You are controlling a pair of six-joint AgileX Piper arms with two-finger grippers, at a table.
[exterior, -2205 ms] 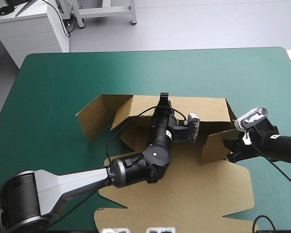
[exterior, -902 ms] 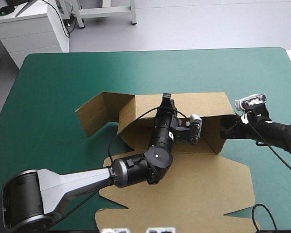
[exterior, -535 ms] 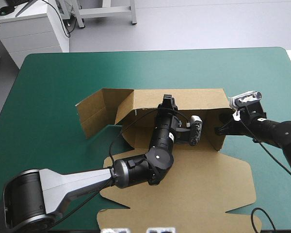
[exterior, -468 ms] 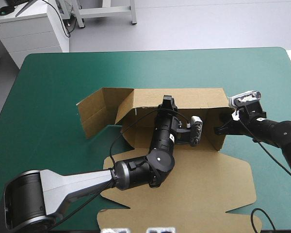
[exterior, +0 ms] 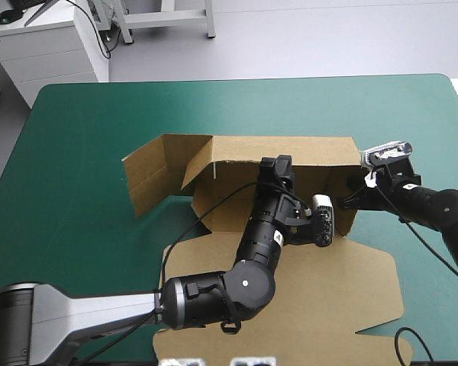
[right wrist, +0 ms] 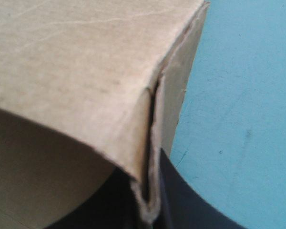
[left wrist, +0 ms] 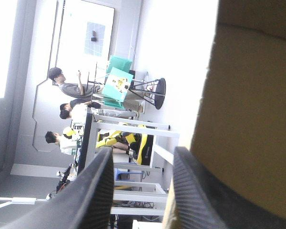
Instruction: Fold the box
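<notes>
The brown box [exterior: 275, 149] lies mid-table with its back wall raised, a right side wall [exterior: 343, 213] up, a left flap [exterior: 149, 179] splayed outward and the lid [exterior: 328, 297] flat toward the near edge. My left gripper [exterior: 278, 164] is above the box by the back wall. In the left wrist view it [left wrist: 144, 155] is open, with board [left wrist: 248, 95] beside one finger and nothing between. My right gripper [exterior: 349, 200] is at the right back corner. In the right wrist view it [right wrist: 150, 193] is shut on the box's wall edge [right wrist: 86, 71].
Teal-green cover [exterior: 76, 152] surrounds the box on the left, far and right sides. The flat lid reaches almost to the table's near edge. My left arm [exterior: 214, 293] lies across the lid's left part.
My right gripper swung the right side wall up and inward to the back corner. The back wall now stands more upright. My left gripper shifted slightly right and up.
</notes>
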